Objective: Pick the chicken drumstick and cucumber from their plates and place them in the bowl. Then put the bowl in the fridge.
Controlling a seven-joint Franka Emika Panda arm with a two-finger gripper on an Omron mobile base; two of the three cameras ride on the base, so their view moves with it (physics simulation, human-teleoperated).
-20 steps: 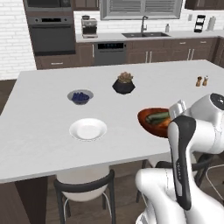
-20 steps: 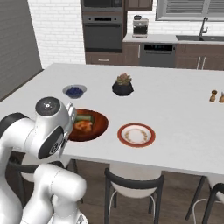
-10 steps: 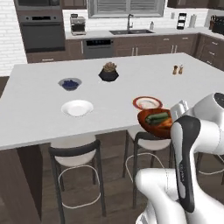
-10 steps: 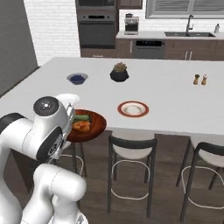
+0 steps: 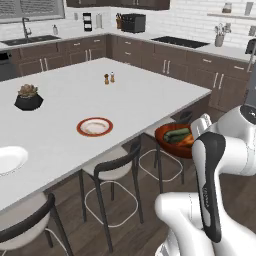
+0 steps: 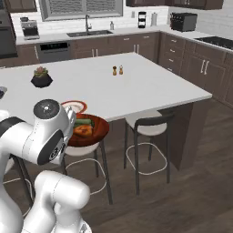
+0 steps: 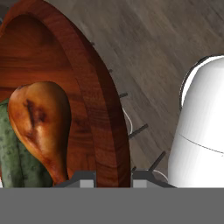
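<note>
The fingers [image 7: 113, 177] are clenched on the near rim of the bowl [image 7: 98, 100], one tip on each side of its wall. The bowl is carried in the air beside the counter [image 5: 140, 95], above a stool [image 6: 145, 125]. Inside it the chicken drumstick [image 7: 41, 120] lies against the cucumber [image 7: 13, 162]. The red-rimmed plate [image 5: 94, 127] rests on the counter, left of the bowl.
</note>
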